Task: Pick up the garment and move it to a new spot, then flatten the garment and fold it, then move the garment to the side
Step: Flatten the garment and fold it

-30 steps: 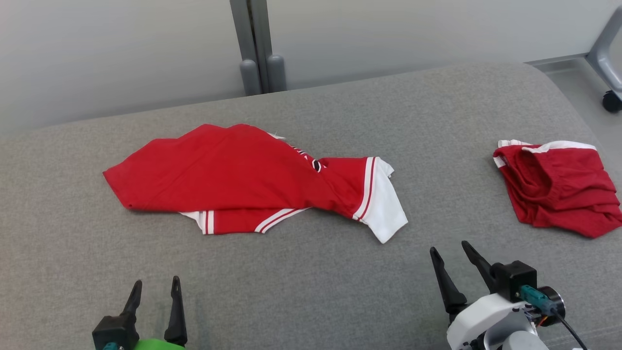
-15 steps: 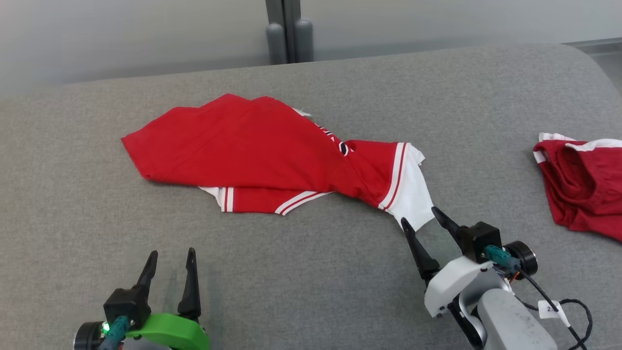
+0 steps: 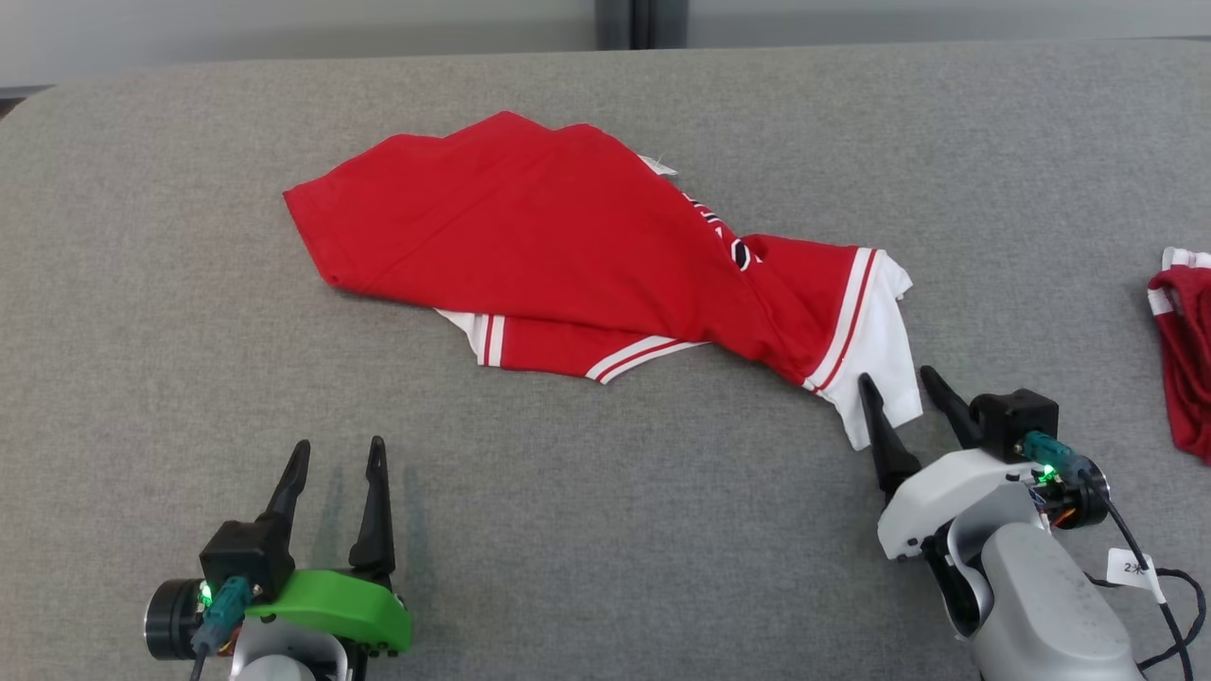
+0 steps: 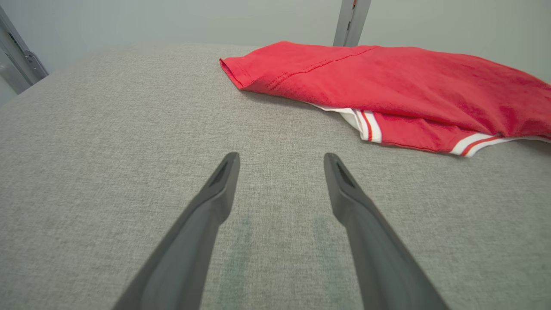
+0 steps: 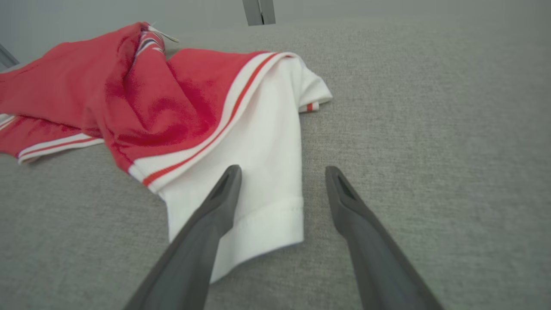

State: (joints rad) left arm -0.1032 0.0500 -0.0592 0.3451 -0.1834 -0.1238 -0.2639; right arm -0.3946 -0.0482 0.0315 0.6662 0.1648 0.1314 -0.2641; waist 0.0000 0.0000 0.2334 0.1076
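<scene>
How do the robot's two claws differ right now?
The left gripper sits on a green mount, over bare grey cushion, apart from the red jersey; the right gripper sits on a white mount, its tips at the jersey's white sleeve. Both stand open, holding nothing.

Right gripper (image 3: 896,375) advanced from clear of the red jersey (image 3: 530,227) to its white sleeve (image 3: 880,331), fingertips straddling the hem, head camera re-aimed.

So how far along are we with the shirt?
Nothing looks done: the shirt lies crumpled on the grey cushion. In hand: the right tool stands open at the white sleeve, not gripping. The left tool is open, apart. Lifting, moving, flattening, folding and setting aside remain.
</scene>
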